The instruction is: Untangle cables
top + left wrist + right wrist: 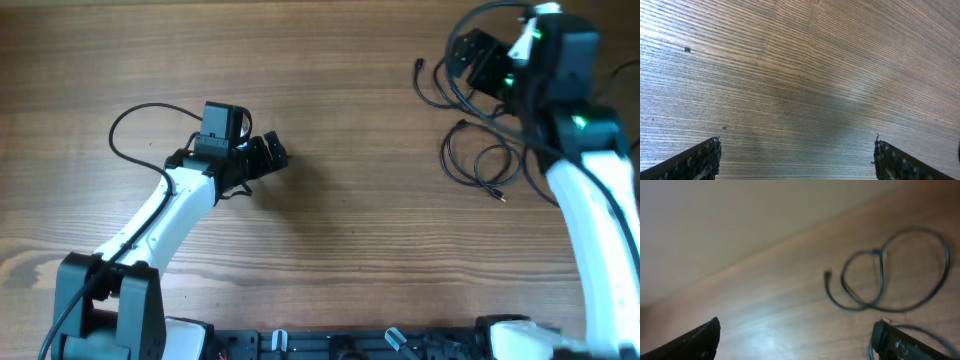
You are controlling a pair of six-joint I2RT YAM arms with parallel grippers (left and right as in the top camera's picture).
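The cables lie as loose black curls on the wooden table at the right. One cable point(483, 165) forms loops with a plug end toward the front. A second cable point(428, 92) curves just left of my right gripper point(468, 52). In the right wrist view a looped cable point(880, 287) lies ahead and right of the open right gripper point(797, 332), and another strand point(935, 335) runs by the right finger point(890, 340). Nothing sits between those fingers. My left gripper point(268, 152) hovers left of centre, far from the cables. The left gripper point(797, 152) stands open over bare wood.
The thicker black wire point(140, 120) of the left arm arcs over the table behind that arm. The right arm's own wires point(470, 95) hang above the cables. The table's far edge point(790, 240) meets a pale wall in the right wrist view.
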